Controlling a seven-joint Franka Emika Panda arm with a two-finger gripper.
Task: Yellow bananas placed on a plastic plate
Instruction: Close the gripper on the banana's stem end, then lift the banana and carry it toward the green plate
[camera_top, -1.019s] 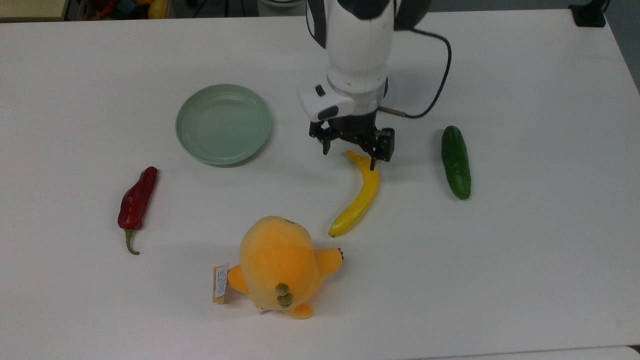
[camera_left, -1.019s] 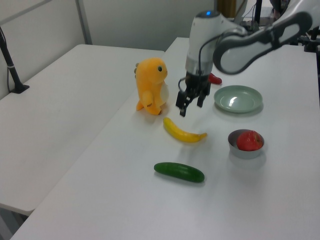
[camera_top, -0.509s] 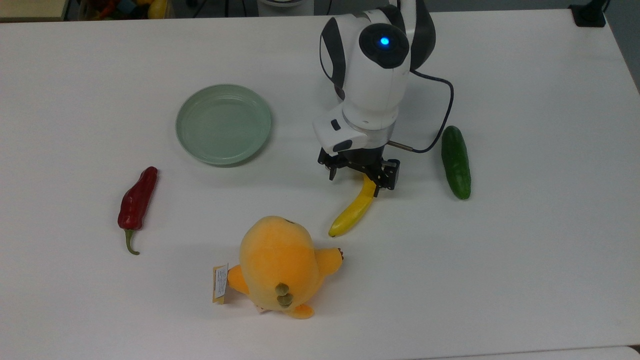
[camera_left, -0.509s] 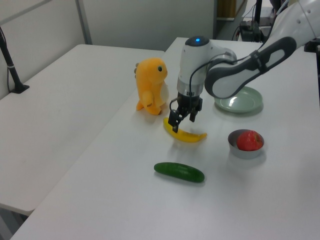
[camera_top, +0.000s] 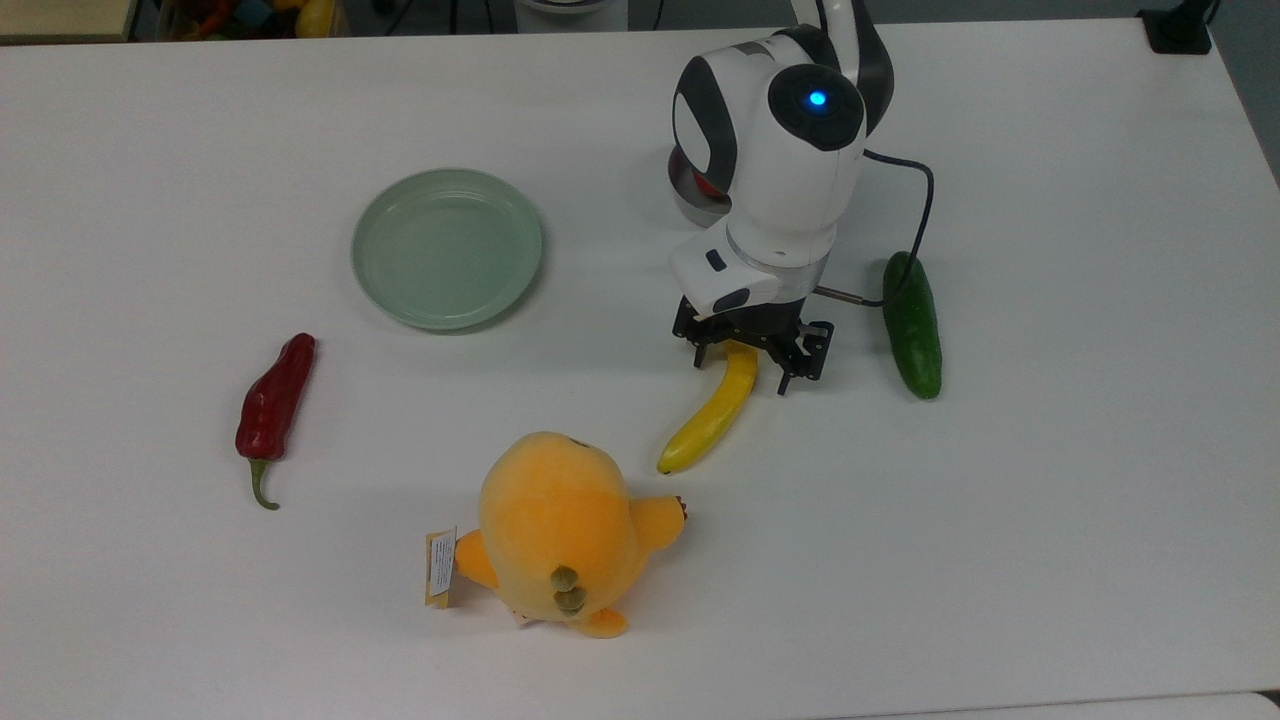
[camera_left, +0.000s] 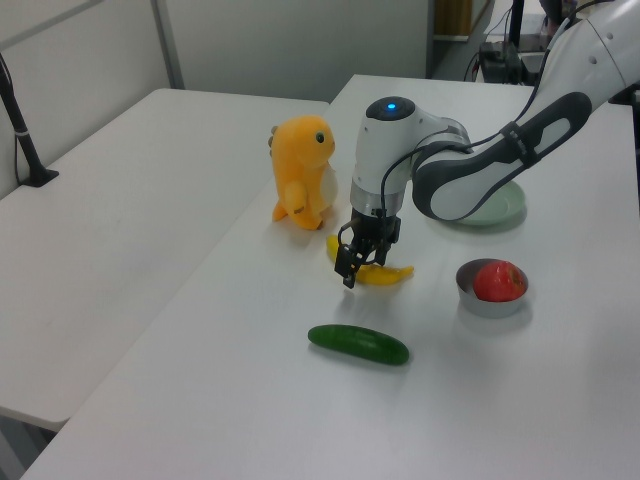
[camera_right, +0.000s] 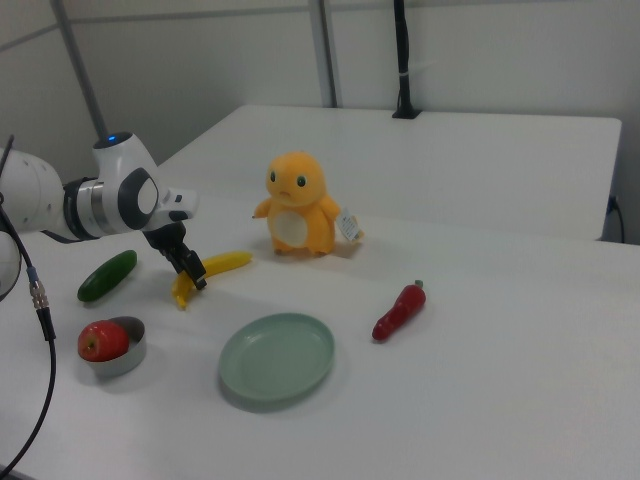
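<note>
On the tabletop (camera_top: 1050, 520), at the plate's (camera_top: 447, 248) four o'clock in the top view, the end effector (camera_top: 742, 363) straddles the banana (camera_top: 712, 420), fingers apart, banana lying flat.

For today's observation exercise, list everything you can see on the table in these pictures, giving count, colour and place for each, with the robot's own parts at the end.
banana: one, yellow, lying on the table under the gripper
plate: one, pale green, bare, at the top view's left of the arm
chilli pepper: one, red with green stem, top view's far left
plush toy: one, orange-yellow, below the banana in the top view
cucumber: one, dark green, top view's right of the gripper
metal bowl: one, silver, holding the apple
apple: one, red, inside the bowl
arm: one, white and black
gripper: one, black, fingers open on either side of the banana's upper part
</note>
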